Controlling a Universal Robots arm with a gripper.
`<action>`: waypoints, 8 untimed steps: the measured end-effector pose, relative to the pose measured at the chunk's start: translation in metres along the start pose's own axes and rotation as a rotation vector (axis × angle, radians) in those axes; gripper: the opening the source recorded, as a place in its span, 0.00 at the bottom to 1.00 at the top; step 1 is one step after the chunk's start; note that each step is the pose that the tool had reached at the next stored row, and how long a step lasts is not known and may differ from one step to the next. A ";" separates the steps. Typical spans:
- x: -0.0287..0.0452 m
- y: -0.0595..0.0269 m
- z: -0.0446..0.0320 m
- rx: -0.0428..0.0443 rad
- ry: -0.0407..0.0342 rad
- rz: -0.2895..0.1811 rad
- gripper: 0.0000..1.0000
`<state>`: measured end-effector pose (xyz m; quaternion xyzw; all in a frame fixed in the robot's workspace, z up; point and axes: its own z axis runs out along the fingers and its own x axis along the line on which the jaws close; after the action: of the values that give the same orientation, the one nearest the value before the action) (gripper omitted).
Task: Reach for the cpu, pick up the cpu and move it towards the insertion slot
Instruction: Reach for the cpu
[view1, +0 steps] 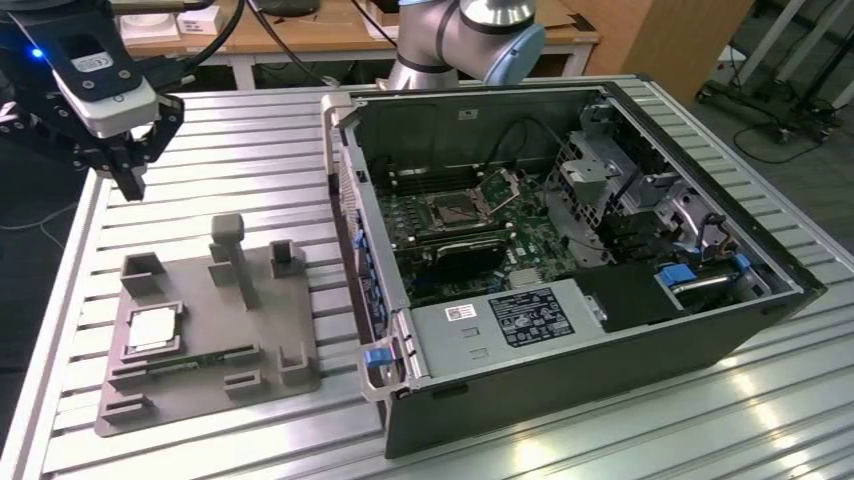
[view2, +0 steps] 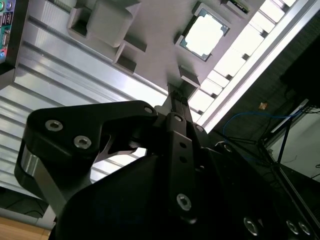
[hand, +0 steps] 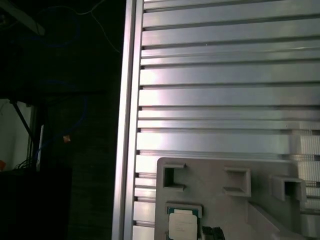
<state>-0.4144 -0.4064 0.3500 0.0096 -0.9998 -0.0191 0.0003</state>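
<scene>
The gripper (view1: 134, 186) hangs at the exterior view's upper left, its fingers (view2: 176, 106) seemingly pressed together, holding nothing. The cpu (view1: 154, 328) lies in the tray (view1: 274, 325), lower left, well apart from the slot (view1: 451, 210).

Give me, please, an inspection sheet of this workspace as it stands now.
Surface: ribbed metal table, carrying a grey tray and an open computer case.
Job's things: the cpu lies flat in a tray recess; the insertion slot sits on the green board inside the case.
Clutter: what looks like a thin memory stick lies in the tray's long slot.
Gripper: the gripper hangs over the table beyond the tray, shut, empty and apart from the cpu.
Cables: black cables run inside the case; more cables lie on the floor.
Surroundings: a wooden desk stands behind the table.
</scene>
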 end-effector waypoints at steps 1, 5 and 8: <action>0.0001 0.0000 0.0000 0.0000 0.0000 0.000 0.11; 0.0002 -0.0001 0.0001 0.0000 0.0000 0.000 0.11; 0.0003 -0.0006 0.0002 0.0000 0.0000 0.000 0.11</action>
<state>-0.4147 -0.4070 0.3497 0.0096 -0.9998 -0.0191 0.0003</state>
